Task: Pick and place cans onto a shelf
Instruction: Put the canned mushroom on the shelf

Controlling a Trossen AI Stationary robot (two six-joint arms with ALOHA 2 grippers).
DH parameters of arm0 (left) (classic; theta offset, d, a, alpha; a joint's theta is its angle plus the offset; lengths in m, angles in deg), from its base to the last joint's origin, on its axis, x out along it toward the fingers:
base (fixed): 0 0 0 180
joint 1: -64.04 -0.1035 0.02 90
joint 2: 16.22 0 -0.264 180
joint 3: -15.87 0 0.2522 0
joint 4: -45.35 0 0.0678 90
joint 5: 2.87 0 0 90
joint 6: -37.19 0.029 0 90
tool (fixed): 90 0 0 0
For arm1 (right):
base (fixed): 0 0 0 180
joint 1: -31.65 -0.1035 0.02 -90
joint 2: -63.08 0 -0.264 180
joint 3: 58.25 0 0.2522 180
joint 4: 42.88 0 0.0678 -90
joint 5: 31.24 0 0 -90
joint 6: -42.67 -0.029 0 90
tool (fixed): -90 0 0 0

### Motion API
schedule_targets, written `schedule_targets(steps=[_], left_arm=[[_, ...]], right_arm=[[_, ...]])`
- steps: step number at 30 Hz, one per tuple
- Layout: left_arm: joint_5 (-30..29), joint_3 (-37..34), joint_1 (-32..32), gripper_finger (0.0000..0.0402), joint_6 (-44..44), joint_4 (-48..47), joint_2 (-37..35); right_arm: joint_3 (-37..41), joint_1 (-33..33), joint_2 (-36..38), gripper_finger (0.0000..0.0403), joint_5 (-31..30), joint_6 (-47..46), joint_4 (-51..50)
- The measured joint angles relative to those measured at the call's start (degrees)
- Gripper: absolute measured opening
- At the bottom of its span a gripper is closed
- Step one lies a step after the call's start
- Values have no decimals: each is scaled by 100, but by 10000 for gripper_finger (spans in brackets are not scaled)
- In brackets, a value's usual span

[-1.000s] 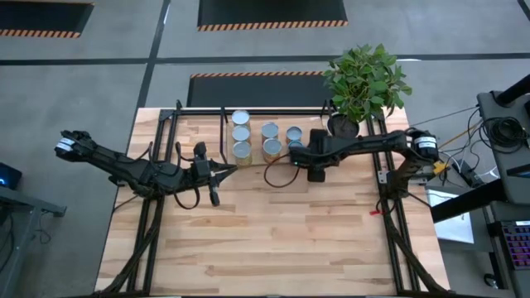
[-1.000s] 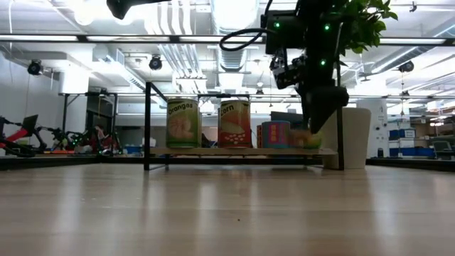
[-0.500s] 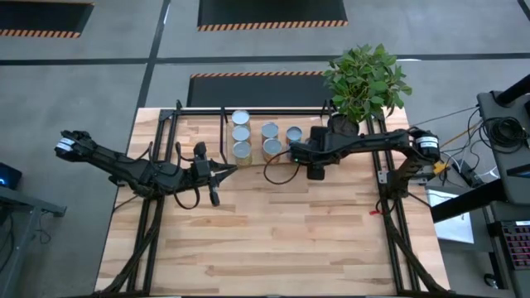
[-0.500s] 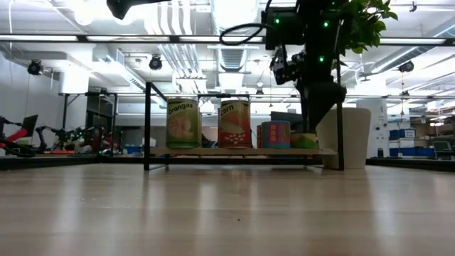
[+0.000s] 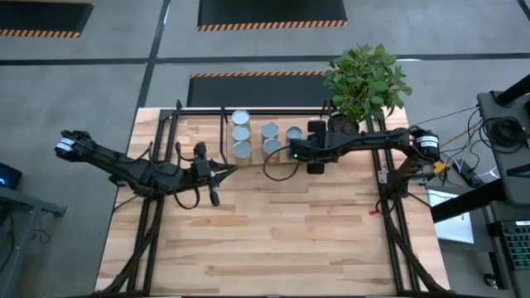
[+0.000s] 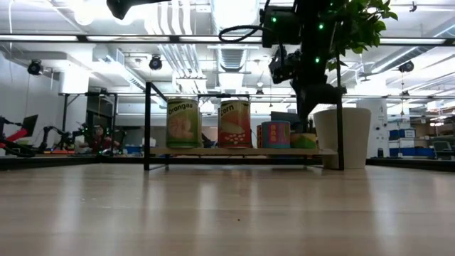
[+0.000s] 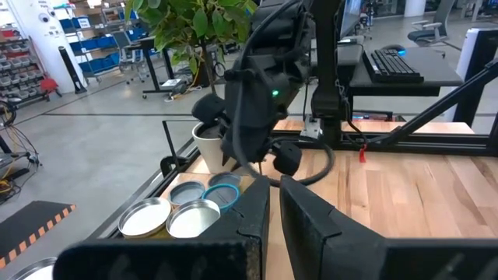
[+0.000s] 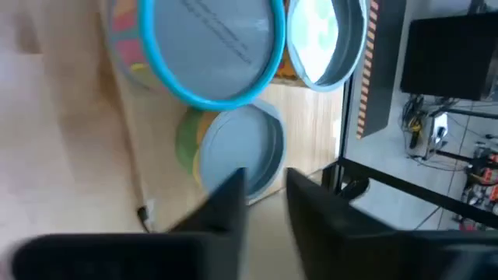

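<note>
Overhead, I count the shelf (image 5: pixel 248 136) holding cans (image 5: pixel 241 134); only my right wrist view shows the right gripper (image 8: pixel 261 190) narrowly parted, empty, above it.

shelf (image 6: pixel 242 151): low rack of thin black bars with a light wooden board, standing at the far edge of the bench, beside the plant pot.
cans (image 5: pixel 241 135): small tins with silvery round tops, all upright on the shelf board, packed in short rows.
front cans: green "Oranges" can (image 6: pixel 183 124); red "Corn" can (image 6: pixel 234 124); shorter blue-rimmed can (image 6: pixel 276 134).
lowest can (image 8: pixel 237 149): green-sided, grey top.
</note>
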Motion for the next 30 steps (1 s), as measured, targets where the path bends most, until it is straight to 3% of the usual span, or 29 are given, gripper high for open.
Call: schedule_targets(steps=[1,3,15,30], left_arm=[[-1,0,0,15,1,0,0],[-2,0,0,15,0,-2,0],[-1,0,-2,15,2,0,0],[0,0,-2,15,2,0,0]], right_arm=[[37,54,0,45,23,85,79],[116,139,0,21,27,190,193],[799,337,0,18,39,430,1285],[801,285,0,17,457,303,679]])
